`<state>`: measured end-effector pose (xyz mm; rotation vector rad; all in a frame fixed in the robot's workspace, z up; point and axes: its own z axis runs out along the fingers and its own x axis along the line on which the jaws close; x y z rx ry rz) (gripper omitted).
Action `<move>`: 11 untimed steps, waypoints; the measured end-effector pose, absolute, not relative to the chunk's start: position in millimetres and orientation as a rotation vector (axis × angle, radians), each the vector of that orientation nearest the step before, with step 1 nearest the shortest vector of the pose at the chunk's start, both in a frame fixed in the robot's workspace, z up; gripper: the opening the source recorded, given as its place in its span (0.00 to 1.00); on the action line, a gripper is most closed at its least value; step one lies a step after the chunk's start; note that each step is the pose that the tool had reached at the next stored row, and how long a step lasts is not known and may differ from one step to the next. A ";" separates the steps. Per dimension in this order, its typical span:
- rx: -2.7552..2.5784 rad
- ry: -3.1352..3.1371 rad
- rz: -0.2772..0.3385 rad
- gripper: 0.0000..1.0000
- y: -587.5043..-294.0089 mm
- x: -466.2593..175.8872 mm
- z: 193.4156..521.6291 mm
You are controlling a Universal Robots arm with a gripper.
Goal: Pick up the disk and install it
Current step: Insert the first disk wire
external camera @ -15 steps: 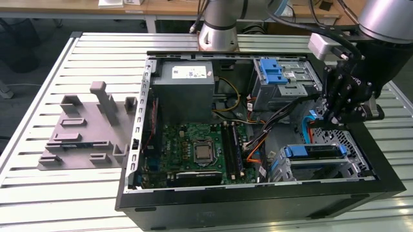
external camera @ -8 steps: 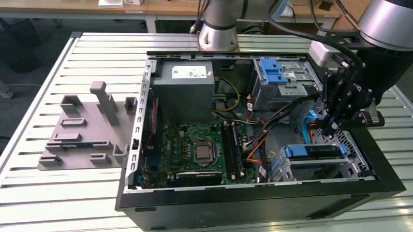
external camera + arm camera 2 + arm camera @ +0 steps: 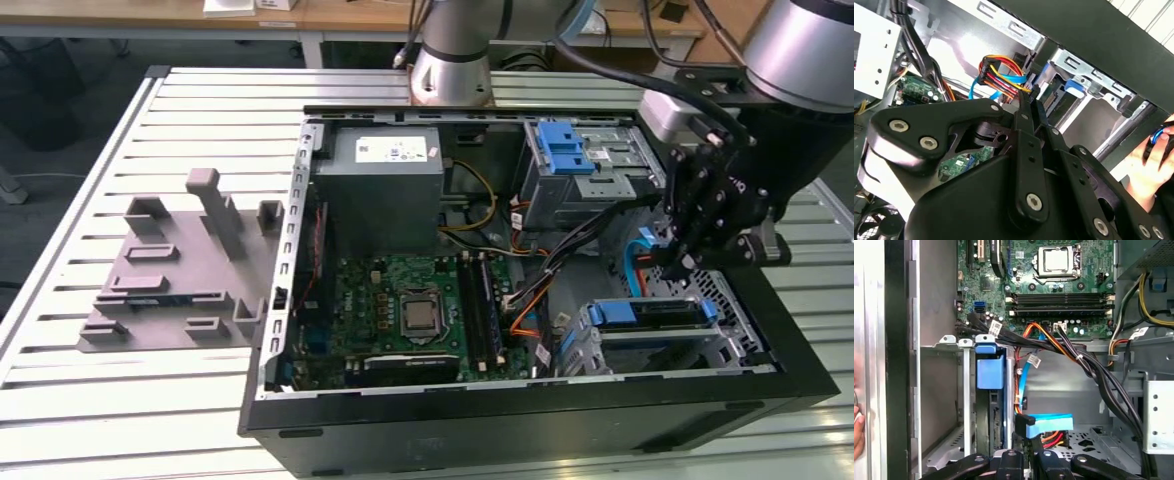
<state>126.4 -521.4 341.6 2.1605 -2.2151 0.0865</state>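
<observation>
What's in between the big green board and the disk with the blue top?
A bundle of black cables with little white tags runs across there, between the green board and the disk. The first wrist view shows it.

1. The exterior view looks down from above and in front at the open computer case [image 3: 534,400] lying on a slatted table [image 3: 200,100], far enough back to take in the whole case and the arm's base at the table's far edge.
2. The first wrist view looks from close above the gripper [image 3: 1026,462] into the case, facing the motherboard [image 3: 1054,290] and the drive cage [image 3: 966,390].
3. The second wrist view sits tight behind the gripper linkage [image 3: 1024,150], looking along it towards the case wall.
4. All three share the orange-and-blue cable bundle [image 3: 527,300] near the drive cage.
</observation>
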 end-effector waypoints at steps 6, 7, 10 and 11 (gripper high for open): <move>2.141 -2.218 0.068 0.18 -530.5 126.3 338.6; 2.140 -2.217 0.067 0.18 -530.5 126.3 338.5; 2.140 -2.217 0.066 0.18 -530.5 126.3 338.5; 2.140 -2.217 0.066 0.18 -530.5 126.3 338.6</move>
